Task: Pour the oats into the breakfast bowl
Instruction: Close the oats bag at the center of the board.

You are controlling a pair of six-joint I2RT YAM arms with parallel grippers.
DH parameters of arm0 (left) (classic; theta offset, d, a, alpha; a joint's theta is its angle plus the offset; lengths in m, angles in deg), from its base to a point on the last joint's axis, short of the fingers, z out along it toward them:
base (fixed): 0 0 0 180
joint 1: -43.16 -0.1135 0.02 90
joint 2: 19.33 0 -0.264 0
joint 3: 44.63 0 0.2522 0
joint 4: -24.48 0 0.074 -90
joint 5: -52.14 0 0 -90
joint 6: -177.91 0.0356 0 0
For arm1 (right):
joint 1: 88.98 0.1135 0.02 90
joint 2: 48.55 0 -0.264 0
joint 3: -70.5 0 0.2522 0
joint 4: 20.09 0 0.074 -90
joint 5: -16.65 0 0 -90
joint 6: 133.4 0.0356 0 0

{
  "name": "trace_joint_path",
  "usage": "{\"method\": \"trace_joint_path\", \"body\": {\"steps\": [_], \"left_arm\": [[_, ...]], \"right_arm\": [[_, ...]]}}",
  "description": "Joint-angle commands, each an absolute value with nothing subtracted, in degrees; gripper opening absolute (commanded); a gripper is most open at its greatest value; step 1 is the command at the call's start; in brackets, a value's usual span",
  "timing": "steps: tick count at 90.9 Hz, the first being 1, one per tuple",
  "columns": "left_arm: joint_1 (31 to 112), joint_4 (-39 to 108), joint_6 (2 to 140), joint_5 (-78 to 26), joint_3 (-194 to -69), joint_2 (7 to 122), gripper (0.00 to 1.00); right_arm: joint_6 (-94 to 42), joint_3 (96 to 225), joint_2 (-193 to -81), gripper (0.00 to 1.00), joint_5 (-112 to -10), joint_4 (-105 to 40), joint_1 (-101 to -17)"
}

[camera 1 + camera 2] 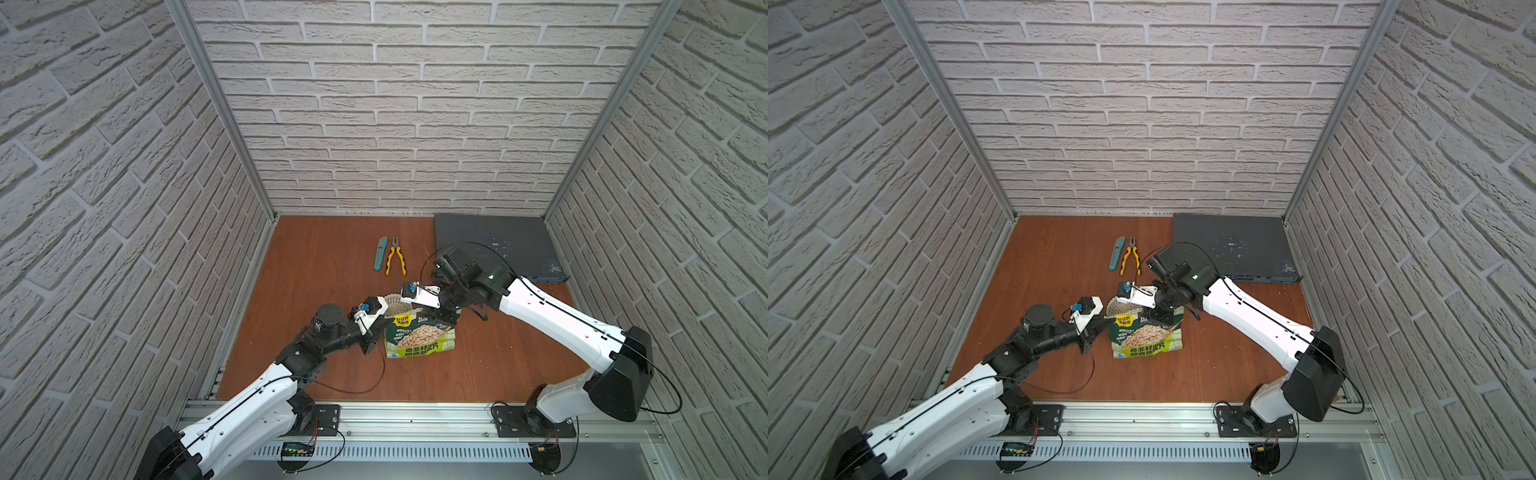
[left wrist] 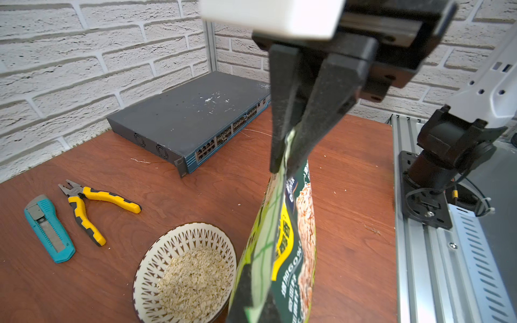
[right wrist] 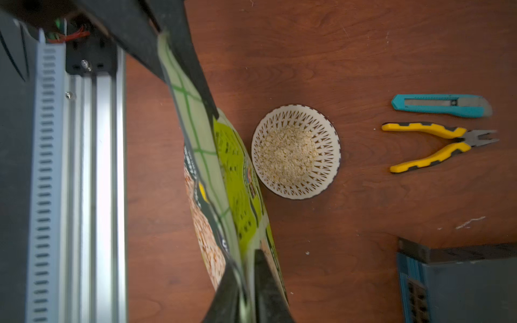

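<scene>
Top view: soft pouch [image 1: 417,338] held by both top corners, centre frame, breakfast bowl [image 1: 392,300] just beside.
Left wrist: left gripper [image 2: 285,167] pinching pouch's top edge, bottom centre; oats [image 2: 193,276] in bowl, bottom. Right wrist: right gripper [image 3: 246,260] pinching other corner, bottom edge. Likely light, floppy, slick: grip the seam.

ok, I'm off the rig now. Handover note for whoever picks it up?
Grips: left pincer shut on one top corner of the pouch; right pincer shut on the other corner.
Where: pouch upright beside the bowl, on the robot's side, not over it.
Done: oats cover the bowl's bottom.
Left: if that amount will do, probably just set the pouch down and release.
</scene>
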State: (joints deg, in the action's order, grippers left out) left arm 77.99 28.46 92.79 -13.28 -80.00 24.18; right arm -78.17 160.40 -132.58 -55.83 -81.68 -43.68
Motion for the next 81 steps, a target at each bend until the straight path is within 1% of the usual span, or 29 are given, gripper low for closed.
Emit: {"method": "trace_joint_path", "body": {"steps": [1,7,13,17,19,21,22,24,34,36,39,41,46,51,58,71,77,81], "left_arm": [[77.7,23.9,92.9,-13.0,-81.7,24.4,0.0],[77.7,23.7,93.0,-13.0,-81.8,24.8,0.0],[77.7,23.7,93.0,-12.8,-81.9,25.0,0.0],[77.6,23.6,93.0,-12.8,-81.9,25.1,0.0],[77.7,23.5,93.0,-12.8,-81.9,25.1,0.0],[77.7,23.5,93.1,-12.8,-82.0,25.2,0.0],[77.7,23.5,93.1,-12.8,-82.0,25.2,0.0],[77.7,23.5,93.1,-12.8,-82.0,25.2,0.0],[77.7,23.4,93.2,-12.8,-82.2,25.5,0.0],[77.7,23.3,93.2,-12.9,-82.2,25.5,0.0],[77.6,23.3,93.3,-12.8,-82.2,25.6,0.0],[77.6,23.2,93.3,-12.9,-82.2,25.6,0.0],[77.5,23.1,93.3,-12.9,-82.2,25.8,0.0],[77.6,23.1,93.3,-12.9,-82.2,25.9,0.0],[77.5,23.1,93.3,-13.0,-82.2,26.0,0.0],[77.4,23.1,93.3,-13.1,-81.9,25.9,0.0],[77.4,23.0,93.3,-13.2,-81.8,25.8,0.0],[77.4,23.0,93.3,-13.2,-81.8,25.5,0.0]], "right_arm": [[-78.2,159.6,-130.1,0.04,-57.4,-83.4,-44.5],[-78.0,159.3,-129.7,0.04,-58.2,-83.5,-44.7],[-77.8,158.7,-129.1,0.17,-59.3,-83.3,-45.2],[-77.8,158.4,-128.7,0.19,-59.7,-83.3,-45.5],[-77.8,158.3,-128.6,0.18,-59.8,-83.4,-45.7],[-77.8,158.2,-128.4,0.13,-59.8,-83.5,-45.8],[-77.9,158.2,-128.3,0.08,-59.8,-83.7,-45.8],[-77.9,158.2,-128.2,0.05,-59.8,-83.9,-45.9],[-77.9,158.1,-127.7,0.04,-60.2,-84.8,-46.5],[-77.7,158.0,-127.6,0.07,-60.8,-84.6,-46.6],[-77.6,157.8,-127.4,0.15,-61.3,-84.5,-46.7],[-77.5,157.6,-127.3,0.19,-61.6,-84.5,-46.8],[-77.4,157.6,-127.2,0.22,-61.9,-85.0,-47.0],[-77.6,157.8,-127.1,0.18,-62.1,-85.7,-47.1],[-77.6,158.0,-126.9,0.04,-63.1,-86.8,-47.4],[-78.1,157.7,-126.1,0.04,-65.2,-87.5,-47.7],[-78.2,157.7,-125.9,0.16,-66.4,-87.7,-47.8],[-78.3,157.6,-125.8,0.2,-67.0,-88.0,-47.8]]}}
